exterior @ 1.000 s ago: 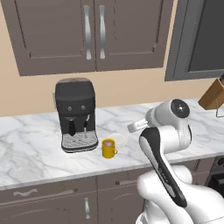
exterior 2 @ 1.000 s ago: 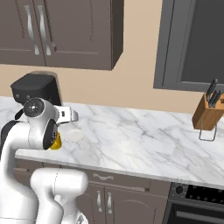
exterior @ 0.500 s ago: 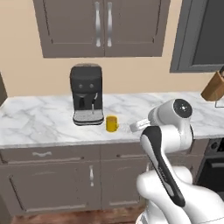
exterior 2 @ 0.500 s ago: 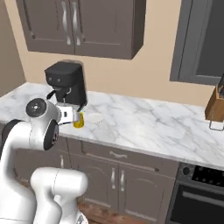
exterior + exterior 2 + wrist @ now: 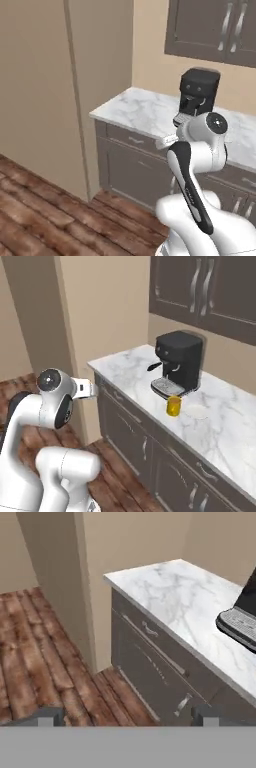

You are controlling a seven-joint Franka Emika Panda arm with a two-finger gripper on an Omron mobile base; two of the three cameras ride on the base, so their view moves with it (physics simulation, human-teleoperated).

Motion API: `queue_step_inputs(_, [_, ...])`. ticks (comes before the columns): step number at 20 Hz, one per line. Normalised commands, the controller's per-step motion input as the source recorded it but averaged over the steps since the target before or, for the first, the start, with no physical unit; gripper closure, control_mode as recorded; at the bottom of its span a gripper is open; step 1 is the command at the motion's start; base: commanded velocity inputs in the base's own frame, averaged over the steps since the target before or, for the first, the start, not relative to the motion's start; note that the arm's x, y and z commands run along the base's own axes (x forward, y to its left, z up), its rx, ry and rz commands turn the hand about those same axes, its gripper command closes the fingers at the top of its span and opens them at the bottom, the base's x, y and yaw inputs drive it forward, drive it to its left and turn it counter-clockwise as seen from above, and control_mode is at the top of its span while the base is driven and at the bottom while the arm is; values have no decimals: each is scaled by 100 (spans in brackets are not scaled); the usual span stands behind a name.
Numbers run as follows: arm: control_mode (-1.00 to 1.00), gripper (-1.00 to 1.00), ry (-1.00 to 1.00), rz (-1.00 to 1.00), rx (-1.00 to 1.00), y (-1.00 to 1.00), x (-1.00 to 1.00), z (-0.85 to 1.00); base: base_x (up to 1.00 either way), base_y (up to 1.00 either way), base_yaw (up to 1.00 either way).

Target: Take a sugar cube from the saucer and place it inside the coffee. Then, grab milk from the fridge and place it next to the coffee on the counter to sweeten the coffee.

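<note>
The coffee, a small yellow mug (image 5: 173, 406), stands on the white marble counter (image 5: 125, 368) in front of the black coffee machine (image 5: 177, 361). A white saucer (image 5: 196, 411) lies just right of the mug; no sugar cube can be made out on it. My gripper (image 5: 127, 719) is open with nothing between its fingertips (image 5: 47, 717). It points past the counter's (image 5: 170, 587) left end, toward the cabinet fronts and the wooden floor. The hand (image 5: 87, 388) sits high, well left of the mug. The milk and the fridge are out of view.
Tall beige wall panels (image 5: 75, 100) rise left of the counter (image 5: 135, 107). Dark grey-brown drawers with silver handles (image 5: 150, 632) sit below the marble slab. Brown wooden floor (image 5: 35, 642) spreads out at the left. Dark wall cabinets (image 5: 205, 286) hang above the coffee machine (image 5: 199, 90).
The whole picture has shifted: the base has turned left, so counter, machine and mug slid right and the beige panels and floor came into view. The gripper stays open.
</note>
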Motion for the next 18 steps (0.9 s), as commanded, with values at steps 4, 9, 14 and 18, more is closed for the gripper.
queue_step_inputs(4, [100, -100, 0, 0, 0, 0, 0, 0, -15, 0, 86])
queue_step_inputs(9, [100, -100, 0, 0, 0, 0, 0, 0, -1, 0, 91])
queue_step_inputs(14, [100, -100, 0, 0, 0, 0, 0, 0, 0, 1, 92])
queue_step_inputs(18, [100, -100, 0, 0, 0, 0, 0, 0, 0, 0, 92])
